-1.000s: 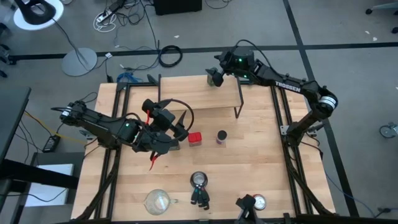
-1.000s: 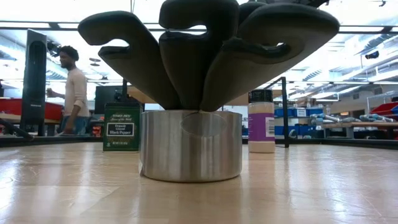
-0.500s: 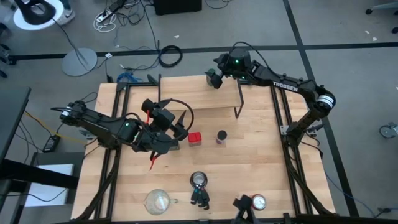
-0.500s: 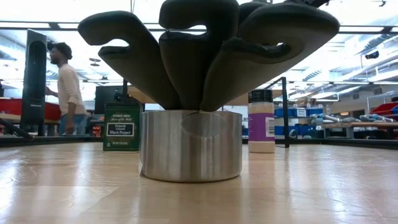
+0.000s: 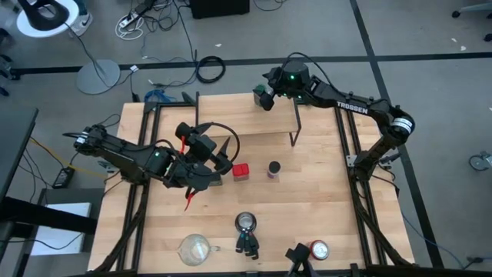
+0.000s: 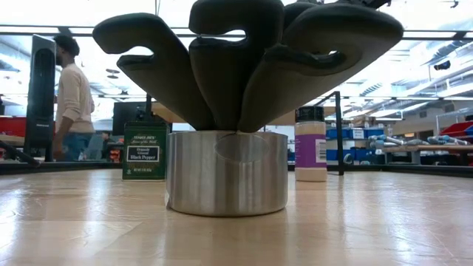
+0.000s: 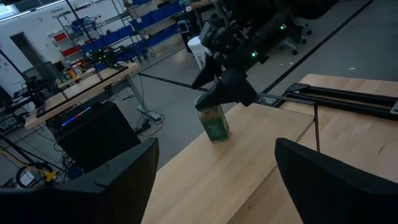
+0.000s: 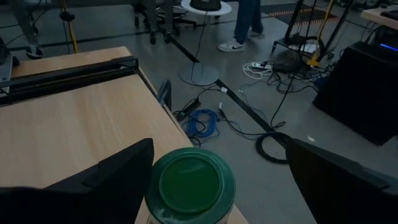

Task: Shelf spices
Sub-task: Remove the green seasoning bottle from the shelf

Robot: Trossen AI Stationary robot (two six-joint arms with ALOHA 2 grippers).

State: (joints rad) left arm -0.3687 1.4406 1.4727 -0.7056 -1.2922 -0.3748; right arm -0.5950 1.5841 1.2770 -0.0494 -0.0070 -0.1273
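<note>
green-lidded green jar (image 8: 188, 184), red tin (image 5: 241, 171), purple-labelled jar (image 6: 310, 144)

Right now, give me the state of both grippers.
Left gripper: open, empty, high above the bench.
Right gripper: open around the green-lidded jar on the shelf, not clamped.

Light wooden bench (image 5: 307, 208) framed by black rails, carrying at its far edge the low shelf (image 5: 231, 115) with pale board top and thin black legs, the green-lidded jar (image 5: 263, 98) standing upright near that board's right end. On the bench itself, near the middle: red square tin (image 5: 241, 171), purple-labelled jar (image 5: 274, 168) just to its right, both apart from each other; dark olive tin (image 6: 144, 151) also upright on the wood in the low view. Along the near edge: clear glass cup (image 5: 194, 248), steel-based stand (image 5: 246, 225), round red-topped can (image 5: 319, 250).
</note>
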